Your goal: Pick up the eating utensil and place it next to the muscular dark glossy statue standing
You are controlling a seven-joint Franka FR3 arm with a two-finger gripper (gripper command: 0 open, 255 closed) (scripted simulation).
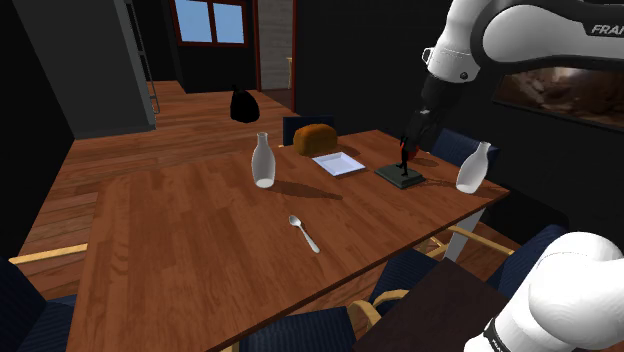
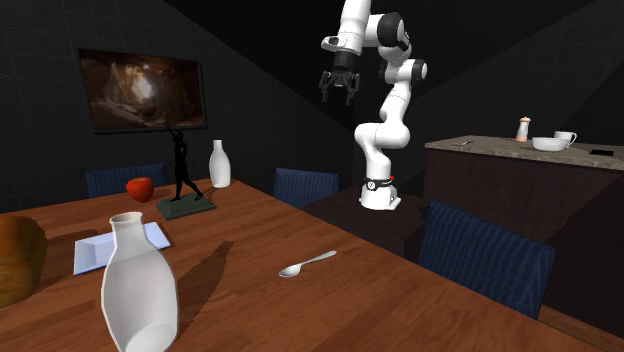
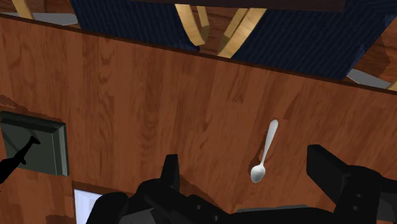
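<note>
Gripper (image 2: 340, 88) hangs high over the table (image 2: 400, 310), fingers (image 3: 169, 167) spread wide, released and grasping nothing. From the wrist view the spoon (image 3: 266, 151) shows in the gap between the fingers, lying flat on the wood far below and untouched. In the shoulder view the gripper (image 1: 410, 140) overlaps the statue (image 1: 404, 168), so the figure's upper part is hard to make out there. The spoon (image 1: 303, 233) lies toward the table's near edge, well apart from the statue and lower and to the left of it in that view. The statue (image 2: 181, 165), dark and glossy, stands upright with one arm raised on a dark square base (image 2: 186, 208). A red apple (image 2: 141, 188) sits just beside it, and a white bottle (image 2: 219, 163) stands near it. A second white bottle (image 1: 263, 160) stands nearer the table's middle, with a white square plate (image 1: 338, 163) and a brown loaf (image 1: 314, 139) beyond it. Blue chairs (image 2: 305, 185) ring the table. A framed picture (image 2: 140, 90) hangs on the dark wall, and a counter (image 2: 520, 190) carries a cup and a bowl. A window (image 1: 210, 20) shows at the far end over the wood floor (image 1: 120, 150). In the wrist view the statue (image 3: 16, 160) is cut off at the edge, and in the second exterior view the loaf (image 2: 15, 260) is cut by the left edge.
</note>
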